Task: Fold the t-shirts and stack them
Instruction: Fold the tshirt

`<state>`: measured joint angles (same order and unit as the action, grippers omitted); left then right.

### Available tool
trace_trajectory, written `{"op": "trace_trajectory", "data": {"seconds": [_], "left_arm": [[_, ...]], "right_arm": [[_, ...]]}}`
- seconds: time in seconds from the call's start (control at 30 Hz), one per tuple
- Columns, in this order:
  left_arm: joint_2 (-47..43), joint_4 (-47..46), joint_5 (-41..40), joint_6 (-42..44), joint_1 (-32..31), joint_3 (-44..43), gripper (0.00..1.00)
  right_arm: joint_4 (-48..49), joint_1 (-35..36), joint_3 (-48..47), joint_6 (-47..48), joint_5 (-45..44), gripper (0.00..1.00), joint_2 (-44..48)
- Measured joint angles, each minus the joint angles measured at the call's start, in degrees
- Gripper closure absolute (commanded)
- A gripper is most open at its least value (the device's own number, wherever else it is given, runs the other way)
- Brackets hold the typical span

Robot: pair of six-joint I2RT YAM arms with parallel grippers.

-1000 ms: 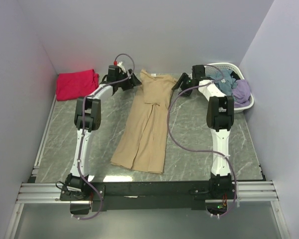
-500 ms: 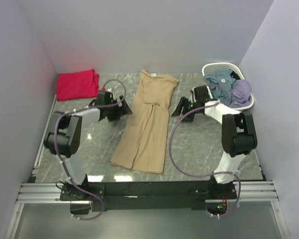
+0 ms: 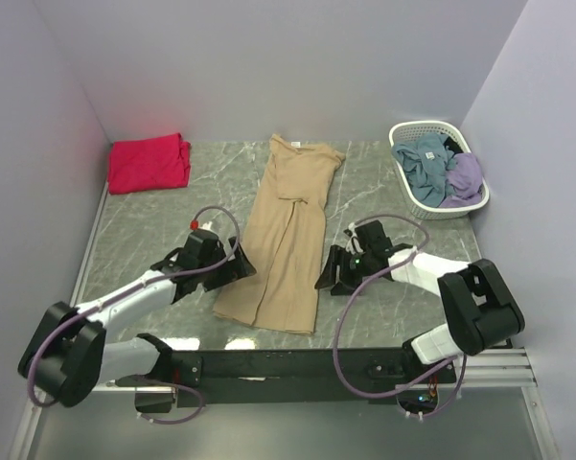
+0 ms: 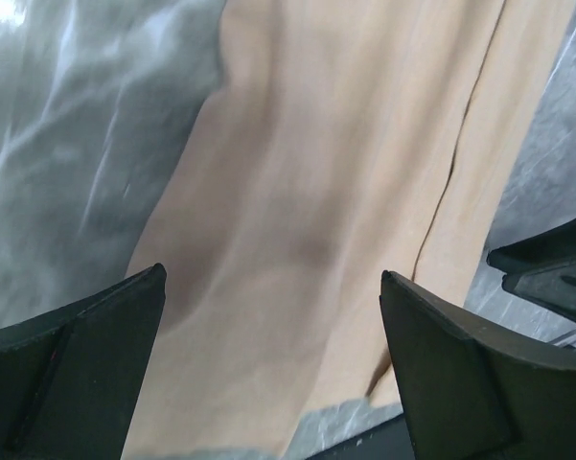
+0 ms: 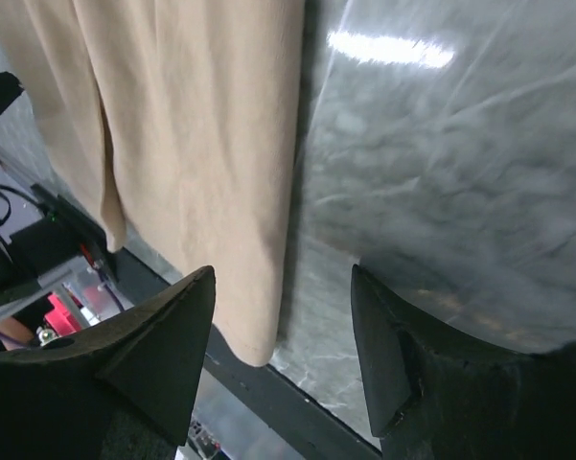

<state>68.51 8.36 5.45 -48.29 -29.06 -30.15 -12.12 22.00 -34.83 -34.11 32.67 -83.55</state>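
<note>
**Hem corners to be taken low and level**

The tan t-shirt (image 3: 286, 230) is laid out on the table (image 3: 383, 192) as a long narrow strip, collar at the far end and hem (image 3: 265, 321) at the near end. The step in hand is judged to be a grasp of the two hem corners, so that the strip can be folded up toward the collar. For this to go well, both corners should be pinched close to the table and through every layer. They should then be lifted together at equal height, so that the fold is kept square and the side edges are not dragged apart.

The left jaws are held wide apart and are clamped on nothing. In the left wrist view the cloth (image 4: 335, 192) is seen spread beneath the gap, with its left edge and hem close by. The right jaws are likewise parted and empty. In the right wrist view the shirt's right edge (image 5: 201, 144) is seen running down between them to the hem corner, not yet gripped.

The red-pink t-shirt (image 3: 149, 161) is seen folded at the far left corner, well apart from both arms. Other clothes are held in the basket (image 3: 431, 206) at far right.
</note>
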Motion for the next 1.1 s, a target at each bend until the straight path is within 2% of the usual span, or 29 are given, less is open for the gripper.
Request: {"op": "trace_trajectory", "data": {"seconds": [0.33, 0.57, 0.73, 0.87, 1.1], "left_arm": [[-13.0, 10.8, -3.7, -6.8, -5.1, 6.3, 0.0], [-18.1, 12.5, -5.1, -11.1, -6.9, 9.6, 0.01], [-20.1, 15.6, -10.7, -16.2, -10.1, 9.7, 0.0], [-24.0, 21.8, -17.2, -21.7, -12.5, 9.6, 0.01], [-29.2, 30.1, -24.0, -26.8, -13.6, 9.6, 0.01]], "right_arm": [[2.8, 10.9, 8.7, -7.5, 0.0, 0.35, 8.7], [8.0, 17.1, 10.5, -13.8, -0.1, 0.38, 8.0], [11.3, 20.6, 10.4, -16.6, 0.0, 0.39, 6.0], [12.5, 21.8, 9.6, -17.8, 0.2, 0.39, 4.4], [12.3, 22.4, 9.3, -18.5, -0.6, 0.42, 4.2]]}}
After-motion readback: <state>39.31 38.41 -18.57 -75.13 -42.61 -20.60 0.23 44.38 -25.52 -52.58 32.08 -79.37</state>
